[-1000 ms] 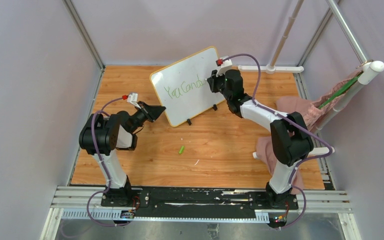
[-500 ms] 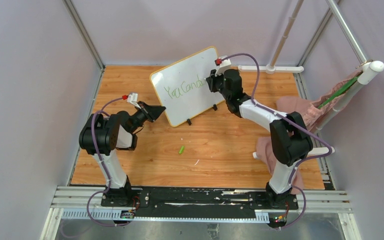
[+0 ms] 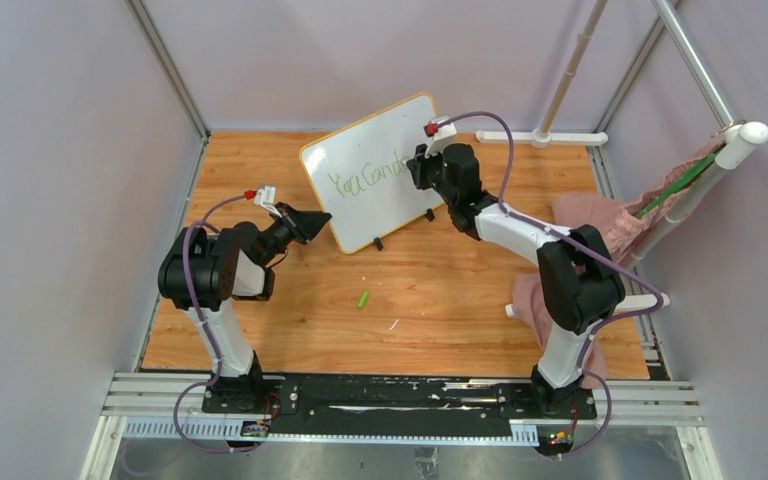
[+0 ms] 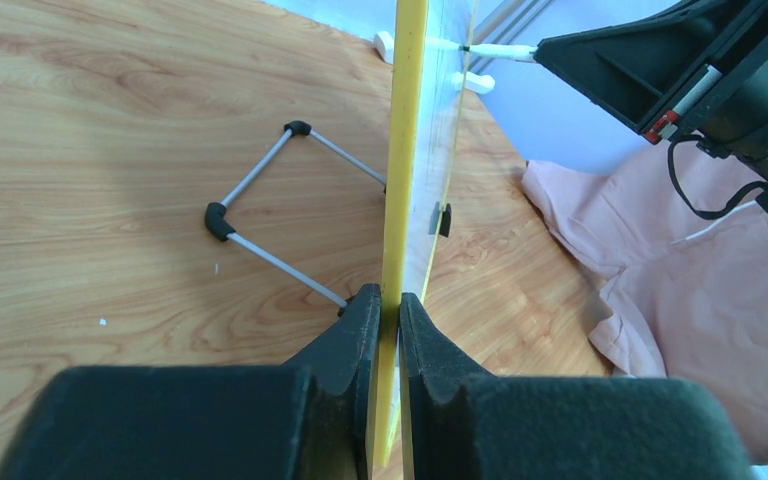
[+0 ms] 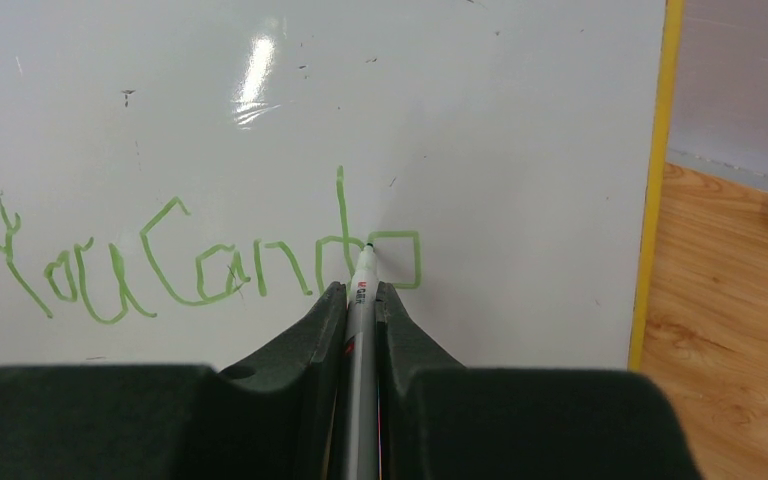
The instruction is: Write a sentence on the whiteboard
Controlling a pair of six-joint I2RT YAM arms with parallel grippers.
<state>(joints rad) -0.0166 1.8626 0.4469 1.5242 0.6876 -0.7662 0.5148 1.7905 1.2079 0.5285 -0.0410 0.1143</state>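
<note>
Whiteboard [image 3: 370, 175] upright near table's [image 3: 460, 300] far edge; right gripper [image 5: 361, 288] clamped on marker [image 5: 364, 262], axis square to board face, tip on last letter of sentence [image 5: 200, 270]; blank space lies rightward and below; left gripper [image 4: 381, 300] pinches board's side rim.

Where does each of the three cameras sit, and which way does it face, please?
Top external: fixed above and behind the bases, looking down at the table and whiteboard; both whole arms show.
Left wrist: on the left gripper, looking along the whiteboard's yellow edge, clamped between its fingers.
Right wrist: on the right gripper, facing the green sentence; its fingers pinch a marker.
Shared: both wrist views show the whiteboard and the marker's tip at it.
</note>
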